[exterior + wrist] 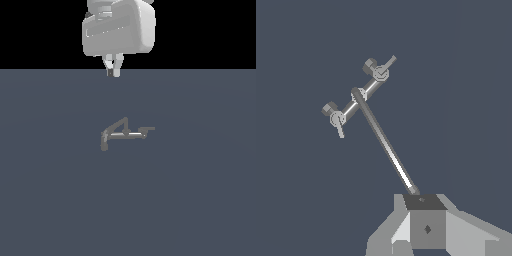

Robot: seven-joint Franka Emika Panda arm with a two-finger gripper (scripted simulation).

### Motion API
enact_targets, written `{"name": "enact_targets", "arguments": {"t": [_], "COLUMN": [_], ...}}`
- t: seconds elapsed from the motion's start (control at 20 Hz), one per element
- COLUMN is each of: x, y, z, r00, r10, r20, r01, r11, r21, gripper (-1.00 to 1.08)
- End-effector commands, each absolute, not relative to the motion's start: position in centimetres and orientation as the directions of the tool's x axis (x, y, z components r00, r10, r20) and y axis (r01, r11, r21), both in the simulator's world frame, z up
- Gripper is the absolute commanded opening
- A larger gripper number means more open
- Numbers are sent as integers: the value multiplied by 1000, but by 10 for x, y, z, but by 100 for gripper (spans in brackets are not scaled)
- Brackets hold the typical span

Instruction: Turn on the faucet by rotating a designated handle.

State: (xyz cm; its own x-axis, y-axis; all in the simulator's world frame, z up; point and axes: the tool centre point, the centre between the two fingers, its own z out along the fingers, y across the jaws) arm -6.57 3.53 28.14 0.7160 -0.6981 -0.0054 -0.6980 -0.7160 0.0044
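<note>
The faucet (124, 133) is a tiny grey rod figure lying on the flat grey-blue floor, with its slanted pipe running to a down-bent spout (104, 144) at the exterior view's left. The handle (147, 130) is the small T at the bar's other end. My gripper (113, 71) hangs high above the faucet, well apart from it, fingers together and holding nothing. In the wrist view the faucet (363, 92) shows from above, with a small lever at each bar end (338, 122) (385, 66). I cannot tell which lever is the handle. The gripper (425, 220) is far from the spout tip.
The grey-blue floor (200, 200) stretches flat all around the faucet. Nothing else stands on it. Behind it the background is black.
</note>
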Motion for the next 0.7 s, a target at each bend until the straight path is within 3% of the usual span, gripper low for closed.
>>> {"name": "enact_targets", "arguments": {"t": [0.0,0.65], "x": [-51,24], "y": [33,2], "z": [266,183], "r00": [675,431], "r10": [-737,-902], "r20": [-5,-1], "r01": [-737,-902], "r11": [-675,-431], "r21": [3,3], "gripper": [-100,-100]}}
